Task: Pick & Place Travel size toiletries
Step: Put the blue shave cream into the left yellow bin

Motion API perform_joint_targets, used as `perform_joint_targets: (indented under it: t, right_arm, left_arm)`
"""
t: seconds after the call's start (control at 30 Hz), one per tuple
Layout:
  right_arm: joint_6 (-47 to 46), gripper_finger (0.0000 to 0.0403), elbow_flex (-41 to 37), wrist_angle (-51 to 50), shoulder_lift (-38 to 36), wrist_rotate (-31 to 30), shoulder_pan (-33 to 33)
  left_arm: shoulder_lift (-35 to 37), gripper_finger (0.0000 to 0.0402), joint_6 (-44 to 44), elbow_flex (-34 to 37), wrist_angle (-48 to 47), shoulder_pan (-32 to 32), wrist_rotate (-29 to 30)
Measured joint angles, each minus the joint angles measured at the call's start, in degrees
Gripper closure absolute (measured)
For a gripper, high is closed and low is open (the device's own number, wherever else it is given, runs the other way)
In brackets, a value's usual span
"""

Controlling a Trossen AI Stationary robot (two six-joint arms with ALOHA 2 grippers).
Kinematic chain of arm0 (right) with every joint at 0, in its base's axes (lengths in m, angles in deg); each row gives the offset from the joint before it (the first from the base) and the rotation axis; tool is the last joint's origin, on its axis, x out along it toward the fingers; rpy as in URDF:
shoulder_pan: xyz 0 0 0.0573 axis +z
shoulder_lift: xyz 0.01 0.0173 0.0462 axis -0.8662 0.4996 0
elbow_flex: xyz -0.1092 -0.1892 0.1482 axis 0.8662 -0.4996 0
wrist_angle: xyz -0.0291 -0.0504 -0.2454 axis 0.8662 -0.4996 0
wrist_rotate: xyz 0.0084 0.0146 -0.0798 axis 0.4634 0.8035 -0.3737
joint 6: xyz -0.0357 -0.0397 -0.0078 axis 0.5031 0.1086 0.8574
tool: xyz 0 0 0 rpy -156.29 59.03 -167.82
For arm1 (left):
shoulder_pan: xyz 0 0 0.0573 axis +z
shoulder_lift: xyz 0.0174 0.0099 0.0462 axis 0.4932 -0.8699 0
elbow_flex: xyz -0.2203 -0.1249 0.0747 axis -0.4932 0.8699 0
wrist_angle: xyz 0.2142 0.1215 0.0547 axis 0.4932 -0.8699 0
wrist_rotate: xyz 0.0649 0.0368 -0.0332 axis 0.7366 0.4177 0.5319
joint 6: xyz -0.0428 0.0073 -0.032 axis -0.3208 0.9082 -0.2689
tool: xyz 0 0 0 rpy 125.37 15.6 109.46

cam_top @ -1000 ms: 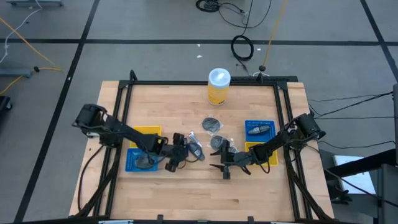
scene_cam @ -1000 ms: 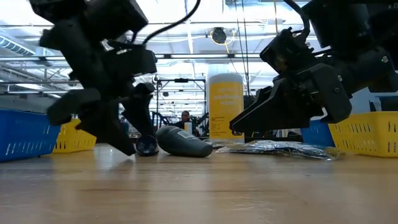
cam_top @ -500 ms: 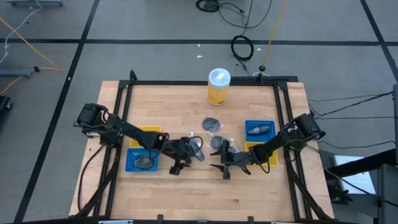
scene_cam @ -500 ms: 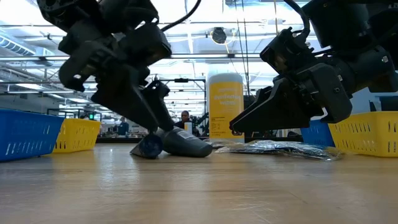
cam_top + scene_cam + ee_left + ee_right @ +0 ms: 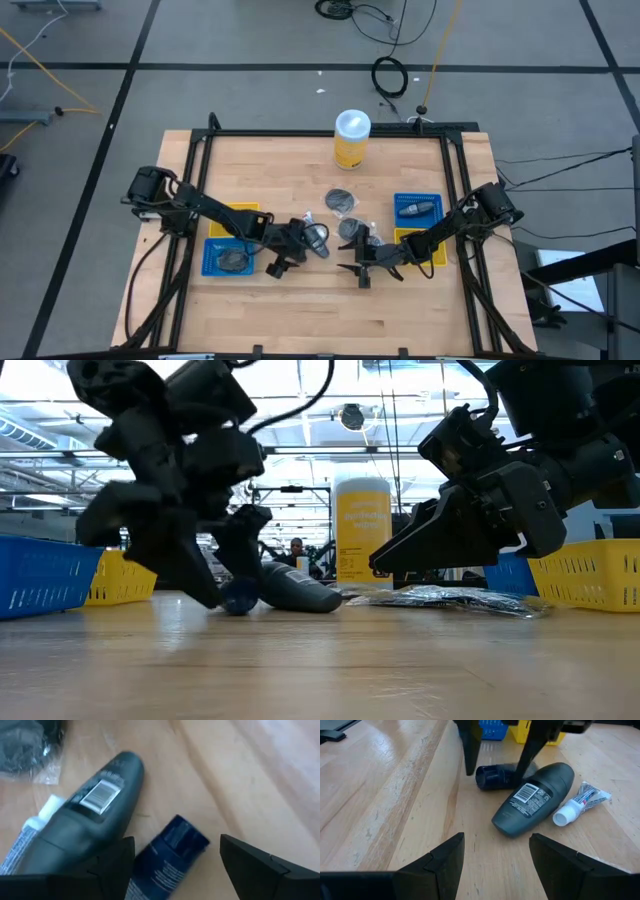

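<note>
A dark-grey bottle (image 5: pixel 90 820) with a barcode label lies on its side mid-table. A small dark-blue tube (image 5: pixel 172 852) lies beside it, and a whitish tube (image 5: pixel 580 802) on its other side. My left gripper (image 5: pixel 285 258) slants down over them, open, with its fingers on either side of the blue tube (image 5: pixel 492 776). My right gripper (image 5: pixel 355 270) hovers low, open and with nothing between its fingers, just right of the group and pointing at it. Two dark discs in clear wrap (image 5: pixel 342 200) lie farther back. My left gripper stands astride the blue tube's middle (image 5: pixel 165 862), coming from above and from the table's left. One finger (image 5: pixel 115 865) stands in the gap between the tube and the grey bottle. I cannot tell whether it touches either. The tube lies flat on the table.
A tall yellow canister (image 5: pixel 352 138) stands at the far edge. A blue tray (image 5: pixel 228 258) and a yellow tray (image 5: pixel 238 212) sit at the left. Another blue tray (image 5: pixel 417 207), holding an item, and a yellow tray (image 5: pixel 425 245) sit at the right, under my right arm.
My left gripper has swung a little toward the table's near edge, turning and tipping over the blue tube. Its fingers stayed open about as wide as before. The tube was tipped briefly and lies beside the grey bottle again.
</note>
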Motion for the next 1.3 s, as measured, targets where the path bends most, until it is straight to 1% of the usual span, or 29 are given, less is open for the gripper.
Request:
perform_joint_targets:
  t: [0.13,0.27,0.57,0.73,0.83,0.97,1.17,1.3]
  right_arm:
    - [0.0,0.0187,0.0,-0.2,0.0,0.0,0.0]
    - [0.0,0.0187,0.0,-0.7,0.0,0.0,0.0]
    - [0.0,0.0187,0.0,-1.3,0.0,0.1,0.0]
    - [0.0,0.0187,0.0,-1.1,0.0,0.1,-0.2]
    - [0.0,0.0187,0.0,-1.0,0.0,0.1,-0.7]
    - [-0.3,0.0187,0.0,-1.0,0.0,0.0,-1.0]
    - [-1.1,0.0187,0.0,-1.0,0.0,0.0,-1.0]
    - [-1.1,0.0187,0.0,-1.0,0.0,0.0,-1.0]
  left_arm:
    - [-2.8,0.0124,2.6,-0.1,2.2,0.7,-1.2]
    - [-4.1,0.0147,2.1,-0.2,3.5,0.8,-3.0]
    - [-4.2,0.0229,0.9,-0.1,3.8,0.8,-3.6]
    - [-4.3,0.0273,-2.8,-0.1,3.8,0.1,-3.8]
    - [-4.3,0.0292,-3.6,0.0,3.7,-0.8,-3.9]
    - [-4.3,0.0292,-3.6,0.0,3.9,-2.0,-3.7]
    - [-4.1,0.0255,-4.6,0.1,4.8,-2.9,-3.4]
    - [-3.2,0.0263,-6.4,0.2,5.0,-3.2,-4.2]
